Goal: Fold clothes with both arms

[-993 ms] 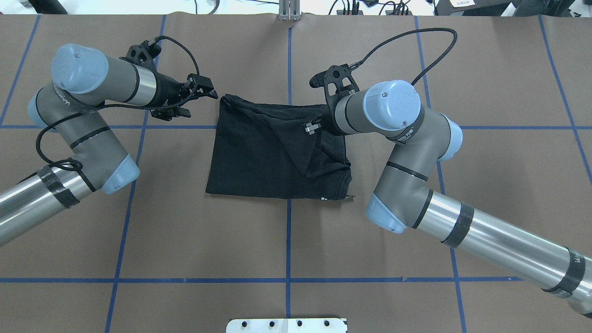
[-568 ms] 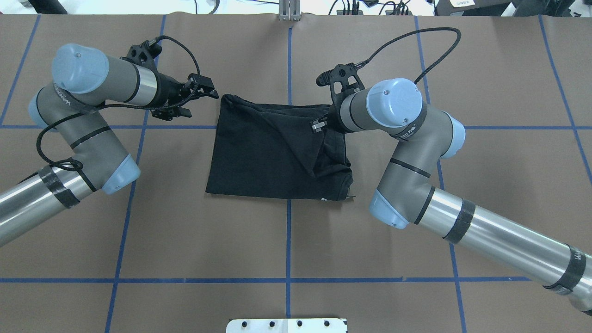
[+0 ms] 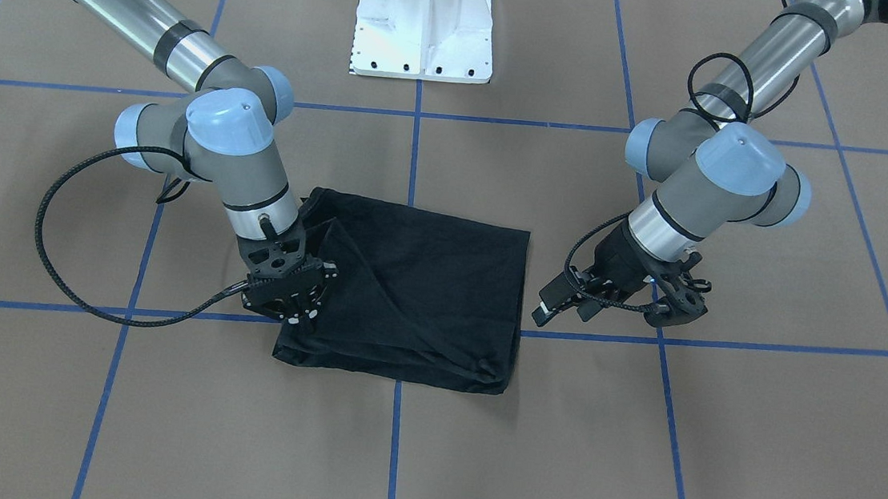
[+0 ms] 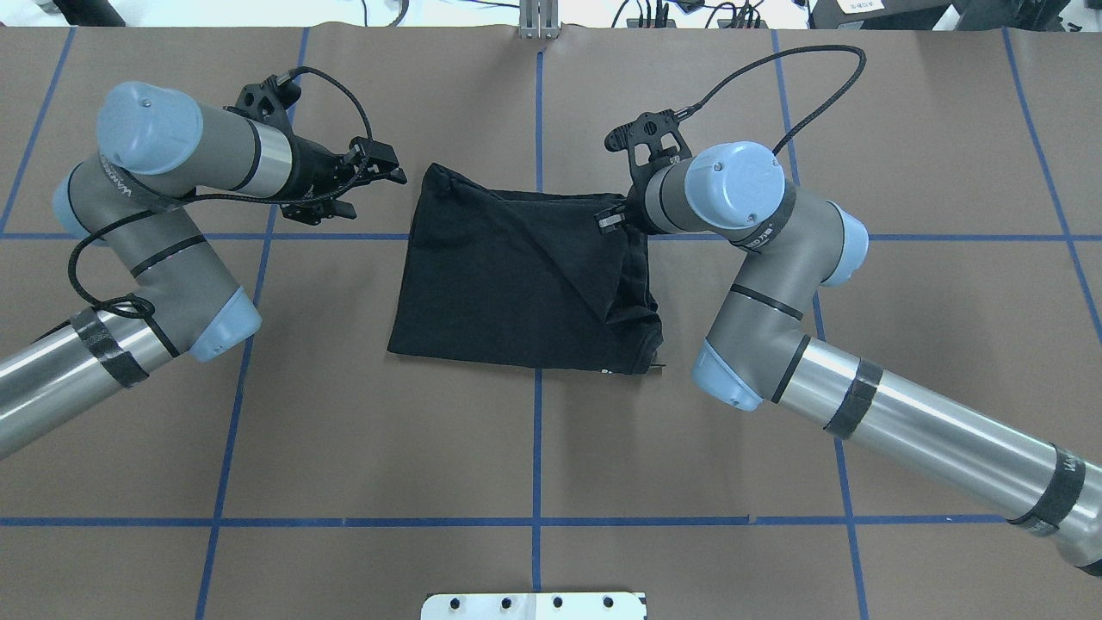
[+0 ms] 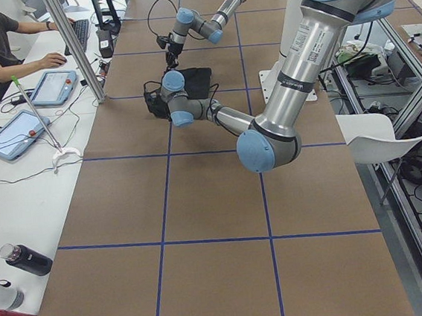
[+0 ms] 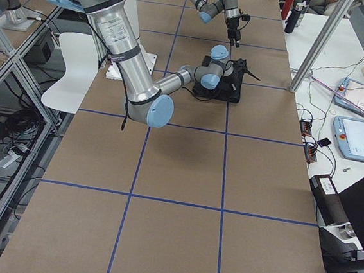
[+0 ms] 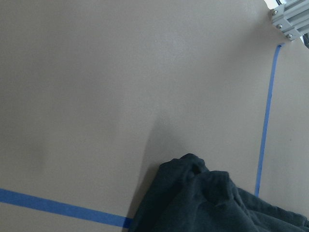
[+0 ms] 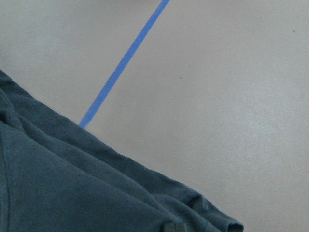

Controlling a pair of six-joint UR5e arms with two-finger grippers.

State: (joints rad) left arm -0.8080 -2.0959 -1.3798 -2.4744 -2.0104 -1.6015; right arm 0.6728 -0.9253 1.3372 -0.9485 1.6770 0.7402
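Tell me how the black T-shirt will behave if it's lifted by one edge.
The T-shirt would probably go floppy and drape, since it already lies in soft creases with a bunched corner. It looks light: thin fabric lying nearly flat. Pushed, it would likely wrinkle rather than slide whole.

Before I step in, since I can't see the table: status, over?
Left pincer open, beside shirt, not touching. Right pincer shut on shirt's edge. Shirt part-folded, diagonal flap on top. Nothing seen blocking.

You'll find the shirt [image 4: 516,275] lying in the middle of the table [image 4: 344,430]. The left gripper [image 4: 379,176] sits just off its far-left corner, not touching. The right gripper [image 4: 608,221] is down on its far-right corner.
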